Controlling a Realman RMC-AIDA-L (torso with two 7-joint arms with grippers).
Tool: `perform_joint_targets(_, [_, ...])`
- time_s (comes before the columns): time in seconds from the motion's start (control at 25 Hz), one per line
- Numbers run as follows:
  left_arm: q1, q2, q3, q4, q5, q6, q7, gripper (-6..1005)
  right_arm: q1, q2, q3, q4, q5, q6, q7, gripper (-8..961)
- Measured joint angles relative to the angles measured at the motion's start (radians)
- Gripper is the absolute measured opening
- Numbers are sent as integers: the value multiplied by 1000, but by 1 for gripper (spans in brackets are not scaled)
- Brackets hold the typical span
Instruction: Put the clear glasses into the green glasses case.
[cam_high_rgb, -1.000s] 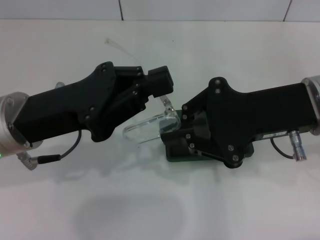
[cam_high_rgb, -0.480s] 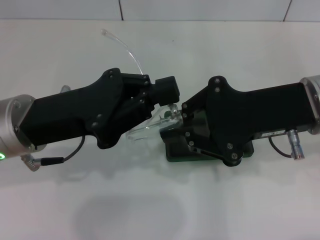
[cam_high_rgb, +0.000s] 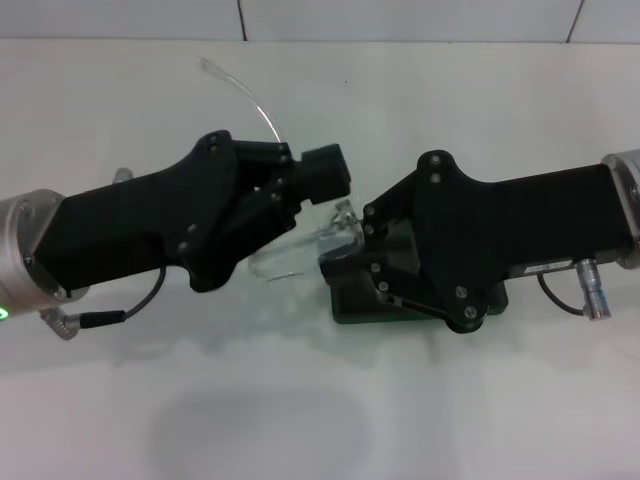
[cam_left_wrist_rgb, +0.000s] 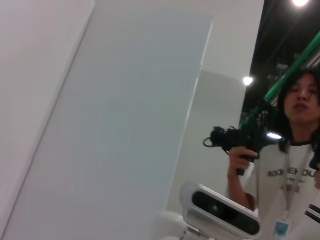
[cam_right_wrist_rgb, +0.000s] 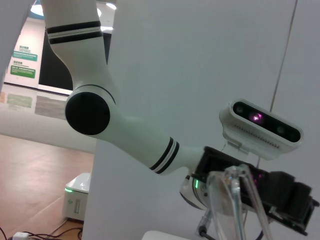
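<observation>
1. Left gripper (cam_high_rgb: 318, 178) is closed on the clear glasses (cam_high_rgb: 300, 250). The lens hangs below and just beyond its fingertips; one thin clear arm arcs away behind the gripper.
2. Right gripper (cam_high_rgb: 350, 262) sits directly over the green glasses case (cam_high_rgb: 350, 308), hiding most of it. Its fingers are closed on the glasses, and the case interior is not visible.
3. Key relation: the case lies just past the left gripper's tip, toward the right gripper. The near end of the lens touches or overlaps the case's near edge.
4. The glasses' long axis runs obliquely to the case's long axis.
5. Judgement: the next move is for the left gripper to let go and move away, while the right gripper keeps the glasses.
</observation>
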Motion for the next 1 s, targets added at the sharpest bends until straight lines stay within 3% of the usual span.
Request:
perform_joint_targets(0.16, [-10,6,-6,-54,-31,1,33,56,-2,0,0,1,0,-3,-5,55])
perform_joint_targets(0.52, [-6,6,-13,-56,-32,1,46,56,-9,0,2,9,12,-12,-15,54])
perform_joint_targets(0.72, [1,9,-109,-70,-22,0,60,57,-28,-4,7,6,37,-37,-34,54])
perform_joint_targets(1.0, [25,39,-269,-94,-17,0,57,57,-78,-4,93,-4,97,-132,-75,54])
